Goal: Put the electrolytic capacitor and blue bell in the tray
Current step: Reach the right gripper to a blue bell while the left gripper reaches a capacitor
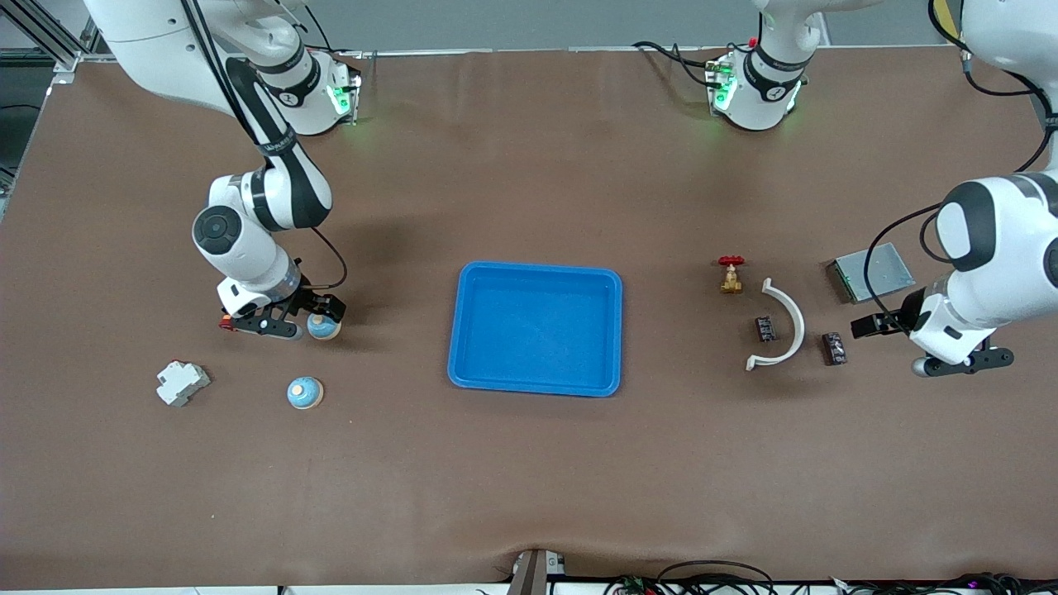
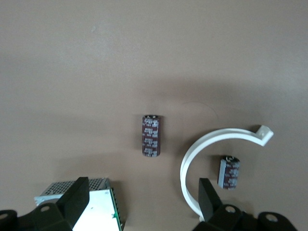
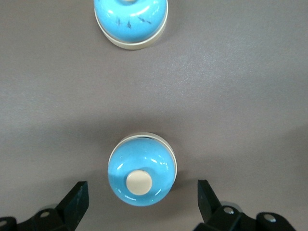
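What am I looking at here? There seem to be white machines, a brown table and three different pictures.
These are two robot arms at a table. The wide picture looks down from across the table; the other two come from small cameras on each arm's wrist.

The right gripper is open, low over one blue bell, its fingers either side of it. A second blue bell lies nearer the front camera, beside a white plastic part.

The left gripper is open too, over the left arm's end of the table, holding nothing. Near it lie two dark capacitors, a curved white clip, a small red-handled valve and a grey metal box.

The blue tray in the middle holds nothing yet.
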Robot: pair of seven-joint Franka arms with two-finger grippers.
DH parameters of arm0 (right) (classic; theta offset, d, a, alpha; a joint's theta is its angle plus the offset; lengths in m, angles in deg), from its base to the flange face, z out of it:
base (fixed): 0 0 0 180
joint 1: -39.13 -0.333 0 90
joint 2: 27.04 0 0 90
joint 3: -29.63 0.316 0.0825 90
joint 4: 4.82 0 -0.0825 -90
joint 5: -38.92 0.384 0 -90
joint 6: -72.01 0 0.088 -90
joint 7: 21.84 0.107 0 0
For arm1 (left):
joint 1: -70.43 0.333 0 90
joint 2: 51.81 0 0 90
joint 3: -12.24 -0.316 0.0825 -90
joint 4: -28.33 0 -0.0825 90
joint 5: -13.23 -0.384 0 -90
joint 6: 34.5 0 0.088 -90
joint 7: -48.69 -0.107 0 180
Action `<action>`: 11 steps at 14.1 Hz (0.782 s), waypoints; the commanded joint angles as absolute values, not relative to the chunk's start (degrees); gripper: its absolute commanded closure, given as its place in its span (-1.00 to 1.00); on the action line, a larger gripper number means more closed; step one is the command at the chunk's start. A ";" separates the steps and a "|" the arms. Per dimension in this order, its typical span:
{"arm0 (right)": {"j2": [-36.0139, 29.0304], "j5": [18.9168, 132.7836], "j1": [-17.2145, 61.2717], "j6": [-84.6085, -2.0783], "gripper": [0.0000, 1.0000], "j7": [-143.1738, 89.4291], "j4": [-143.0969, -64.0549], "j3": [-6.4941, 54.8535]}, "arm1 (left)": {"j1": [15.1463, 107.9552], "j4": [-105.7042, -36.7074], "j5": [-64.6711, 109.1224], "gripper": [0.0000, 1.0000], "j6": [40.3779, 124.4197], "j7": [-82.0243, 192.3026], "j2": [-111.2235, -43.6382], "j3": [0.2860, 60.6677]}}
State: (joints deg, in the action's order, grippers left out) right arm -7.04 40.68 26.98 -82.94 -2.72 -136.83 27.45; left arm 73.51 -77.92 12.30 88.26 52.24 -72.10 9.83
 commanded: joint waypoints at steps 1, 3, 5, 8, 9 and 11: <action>-6.04 40.67 27.00 -85.31 -1.00 -2.07 -137.62 27.34 | 73.76 -77.75 13.15 -1.00 91.26 53.00 -74.39 10.13; -5.60 40.67 26.91 -86.18 -1.00 -2.07 -137.62 27.34 | 73.68 -77.67 13.15 -1.00 93.02 53.34 -75.97 10.13; -5.42 40.67 26.91 -86.45 -1.00 -2.07 -137.53 27.34 | 73.76 -77.75 13.15 -1.00 94.78 53.87 -77.82 10.13; -4.46 40.59 27.00 -88.38 -1.00 -2.07 -137.36 27.26 | 73.77 -77.67 13.15 -1.00 96.01 54.22 -79.05 10.13; -3.85 40.59 27.00 -89.34 -1.00 -2.07 -137.36 27.26 | 73.68 -77.58 13.15 -1.00 96.10 54.66 -79.40 10.13; -2.97 40.67 27.09 -90.58 -1.00 -2.07 -137.27 27.26 | 73.76 -77.58 13.15 -1.00 96.28 54.66 -79.67 10.13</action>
State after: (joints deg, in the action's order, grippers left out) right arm -4.07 40.68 26.98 -88.65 -2.72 -137.00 27.35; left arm 73.51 -77.94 12.31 95.83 54.19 -79.49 9.87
